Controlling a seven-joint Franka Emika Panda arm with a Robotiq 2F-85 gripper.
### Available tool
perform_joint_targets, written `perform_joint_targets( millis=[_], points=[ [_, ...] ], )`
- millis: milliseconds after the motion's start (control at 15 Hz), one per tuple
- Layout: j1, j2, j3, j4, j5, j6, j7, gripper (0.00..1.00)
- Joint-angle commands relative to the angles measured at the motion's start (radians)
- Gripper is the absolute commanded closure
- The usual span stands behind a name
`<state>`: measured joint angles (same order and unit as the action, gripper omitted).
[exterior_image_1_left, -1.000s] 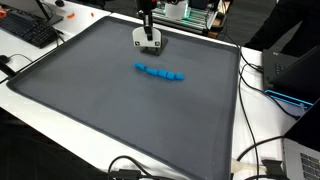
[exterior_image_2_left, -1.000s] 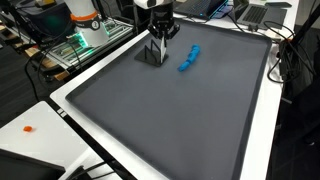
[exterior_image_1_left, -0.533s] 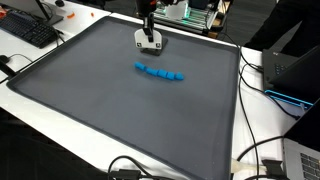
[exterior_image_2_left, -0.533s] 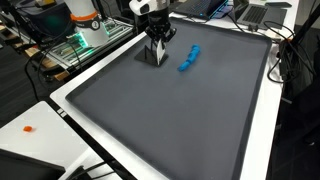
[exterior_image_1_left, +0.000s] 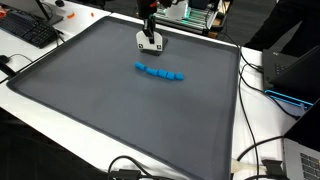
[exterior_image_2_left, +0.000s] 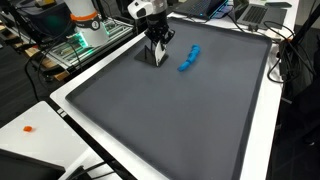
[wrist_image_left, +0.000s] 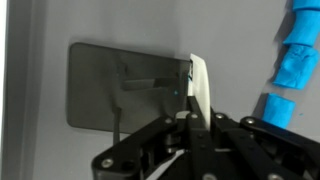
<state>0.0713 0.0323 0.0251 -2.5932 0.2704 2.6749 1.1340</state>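
Gripper (exterior_image_2_left: 158, 57) gripping white piece (wrist_image_left: 199, 85) edged down; wrist housing above leaned away from blue blocks.

Thin white plate (wrist_image_left: 200, 85) — upright on edge between the jaws — at far edge of grey mat (exterior_image_1_left: 90, 90)

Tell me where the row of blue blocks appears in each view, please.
In an exterior view: the row of blue blocks is near the middle, below the end effector.
In an exterior view: upper middle, right of the end effector.
Wrist view: right edge, upper half, partly cut off.
Shared landmark: the grey mat beneath.
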Motion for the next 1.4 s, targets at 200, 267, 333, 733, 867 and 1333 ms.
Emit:
perform_joint_targets(
  millis=[200, 267, 333, 733, 867, 1333],
  points=[
    [-0.001, 0.01, 0.014, -0.031, 0.067, 0.08, 0.008, 0.99],
    [-0.001, 0.014, 0.015, -0.032, 0.072, 0.085, 0.009, 0.99],
    [-0.001, 0.018, 0.016, -0.031, 0.074, 0.085, 0.009, 0.99],
    [0.002, 0.032, 0.014, -0.031, 0.048, 0.083, 0.034, 0.99],
    [0.002, 0.033, 0.014, -0.03, 0.046, 0.079, 0.037, 0.99],
    [-0.001, -0.009, 0.008, -0.038, 0.022, 0.052, 0.038, 0.41]
  ],
)
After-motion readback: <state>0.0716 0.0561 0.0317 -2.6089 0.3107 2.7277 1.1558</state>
